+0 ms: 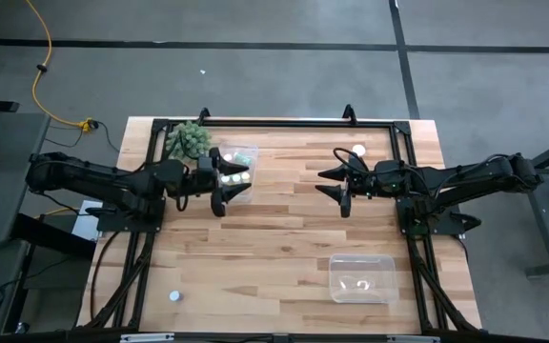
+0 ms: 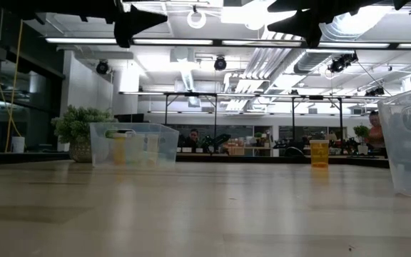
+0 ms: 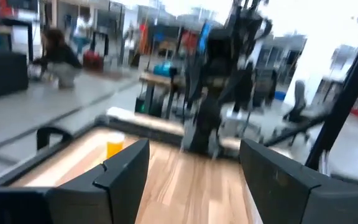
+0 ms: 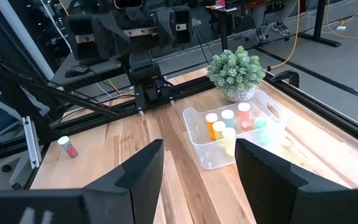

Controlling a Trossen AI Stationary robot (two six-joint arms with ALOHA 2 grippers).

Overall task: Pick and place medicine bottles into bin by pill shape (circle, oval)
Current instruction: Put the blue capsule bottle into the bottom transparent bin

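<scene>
Over the middle of the table, both arms are hovering high with nothing in their jaws. The left gripper [image 1: 222,187] is hanging spread wide beside the far bin [image 1: 239,163], which is holding several small bottles [image 4: 229,126] next to the green plant [image 1: 188,140]. The right gripper [image 1: 337,186] is standing parted too, and empty.

Loose bottles are standing scattered: one by the far right edge [image 1: 358,150] and a red-and-white one [image 4: 67,147] near the front left corner. The near bin [image 1: 362,277] is sitting at the front right.

To do this step well, I would say each arm should be taking the loose bottle closest to it, coming straight down with jaws astride the cap, and checking the pills before choosing a bin.

What the near bin is holding is hard to make out, and no pill shape is readable anywhere. The left wrist view is blurring badly.
</scene>
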